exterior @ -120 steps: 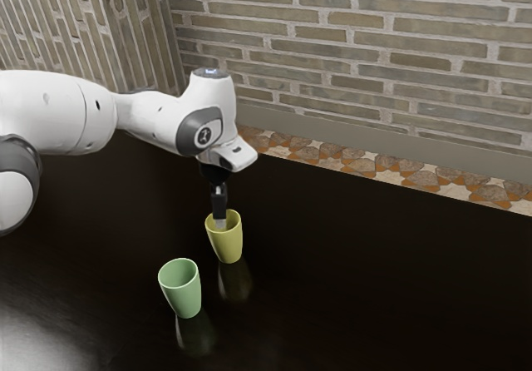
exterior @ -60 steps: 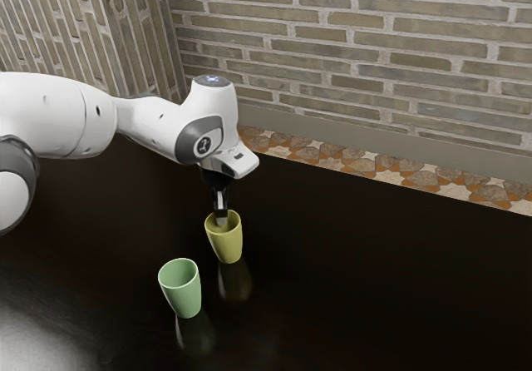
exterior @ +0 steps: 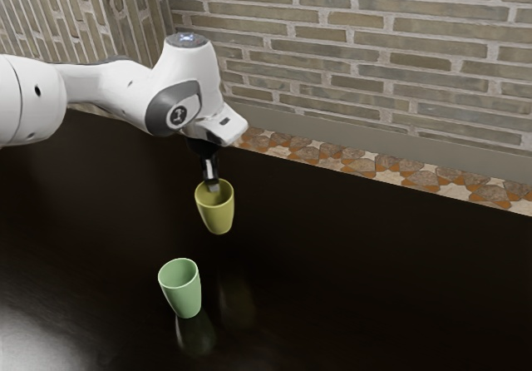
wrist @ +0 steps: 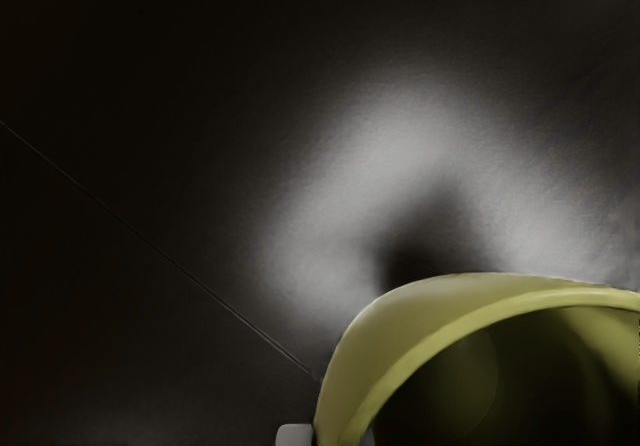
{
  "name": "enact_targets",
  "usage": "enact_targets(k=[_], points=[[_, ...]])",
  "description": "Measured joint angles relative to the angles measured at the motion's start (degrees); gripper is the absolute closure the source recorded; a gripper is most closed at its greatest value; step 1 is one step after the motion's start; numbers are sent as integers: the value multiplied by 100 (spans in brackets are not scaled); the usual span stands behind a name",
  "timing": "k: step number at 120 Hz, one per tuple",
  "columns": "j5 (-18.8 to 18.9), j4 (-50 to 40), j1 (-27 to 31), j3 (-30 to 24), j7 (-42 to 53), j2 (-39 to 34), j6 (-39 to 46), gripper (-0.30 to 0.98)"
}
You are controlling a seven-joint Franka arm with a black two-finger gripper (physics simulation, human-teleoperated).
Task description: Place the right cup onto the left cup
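– My gripper (exterior: 214, 186) is closed on the wall of the yellow cup (exterior: 218, 213). Where is that cup?

– Held clear of the table (exterior: 374, 288), apart from the green cup (exterior: 181, 289), beyond it and toward the exterior view's right.

– So I judge this the carry step. Next?

– I'd bring it over the green cup, level it, centre it, then lower and release.

The Franka arm (exterior: 108, 84) reaches in from the exterior view's left, its wrist (exterior: 186, 76) bent downward; the black two-finger gripper (exterior: 213, 186) hangs below, slightly tilted, its fingers clamped in a grip.
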Motion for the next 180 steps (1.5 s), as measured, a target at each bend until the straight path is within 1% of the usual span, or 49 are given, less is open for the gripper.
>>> enact_targets(k=[12,26,59,116,171,172,180], points=[[11,-426,-57,-29,-112,-572,-94,79],[19,-829,-70,-96,-254,-1064,-219,79],[42,-1753,-2,-172,-615,-1753,-367,79],[67,-2100,20,-281,-1109,-1982,-424,79],[74,-2231,24,-284,-1407,-1834,-418,79],[74,-2229,24,-284,-1411,-1828,-417,78],[66,-2195,25,-287,-1431,-1778,-416,63]])
